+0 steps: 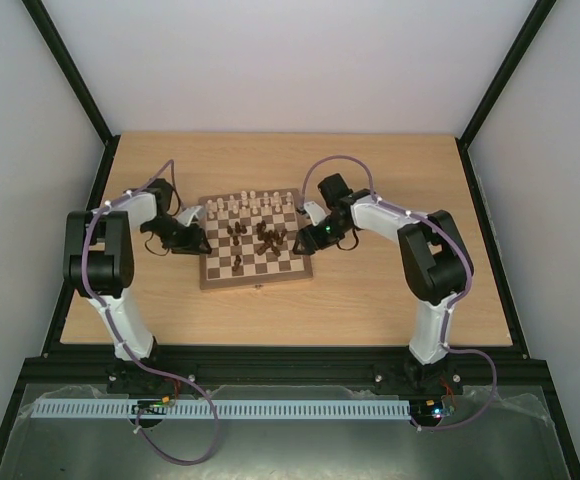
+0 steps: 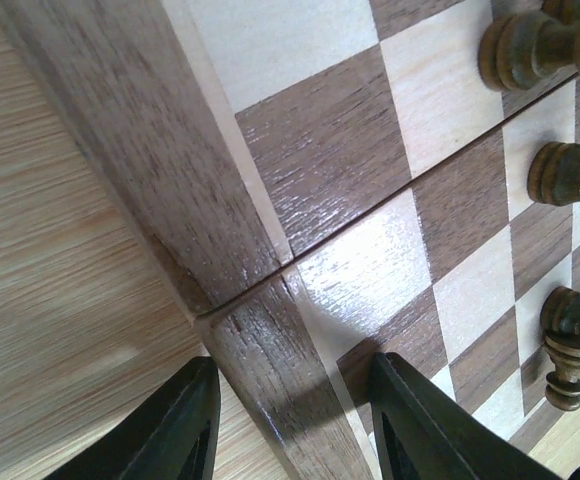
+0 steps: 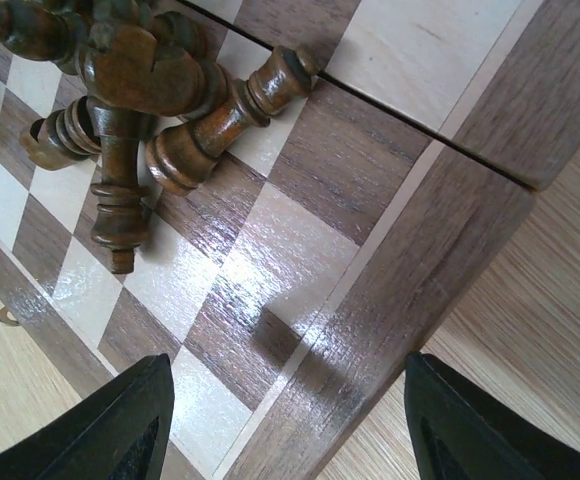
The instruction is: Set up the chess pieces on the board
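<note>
The board [image 1: 230, 275] lies mid-table. Pale cream pieces [image 1: 251, 202] stand in rows along its far side. Dark brown pieces [image 1: 268, 237] lie and stand in a loose cluster near its middle. My left gripper [image 1: 192, 240] is open and empty, straddling the board's left border [image 2: 260, 370]; some dark pieces [image 2: 565, 175] show at the right of that view. My right gripper [image 1: 303, 240] is open and empty over the board's right border [image 3: 410, 290]. In the right wrist view, several dark pieces [image 3: 225, 115] lie toppled in a heap on the squares beyond the fingers.
The wooden table [image 1: 370, 300] runs all round the board. Black frame posts [image 1: 80, 90] stand at the left and right sides. A small brass latch [image 3: 7, 317] shows on the board's edge.
</note>
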Robot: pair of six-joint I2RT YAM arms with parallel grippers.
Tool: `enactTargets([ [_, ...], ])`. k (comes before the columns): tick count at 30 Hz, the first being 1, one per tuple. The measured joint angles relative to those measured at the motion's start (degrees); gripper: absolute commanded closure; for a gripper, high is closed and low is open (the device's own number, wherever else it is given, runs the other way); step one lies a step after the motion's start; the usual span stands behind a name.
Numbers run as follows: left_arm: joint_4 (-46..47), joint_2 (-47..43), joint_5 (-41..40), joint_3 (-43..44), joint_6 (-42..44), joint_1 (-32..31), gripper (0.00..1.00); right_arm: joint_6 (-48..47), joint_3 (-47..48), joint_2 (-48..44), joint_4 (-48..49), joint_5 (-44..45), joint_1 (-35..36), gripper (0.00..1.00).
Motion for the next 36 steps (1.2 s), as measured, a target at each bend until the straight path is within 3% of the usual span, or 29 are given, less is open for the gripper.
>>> enactTargets([
  [17,0.39,1.42,0.44,1.64,-1.09,-5.33,0.56,-0.79,-5.16,-1.29,-0.52,1.49,-4.0,0.39],
  [36,0.0,3.54,0.2,4.98,-1.03,-12.72,0.56,-3.5,-15.41,-10.47,-2.95,4.81,-5.07,0.39],
])
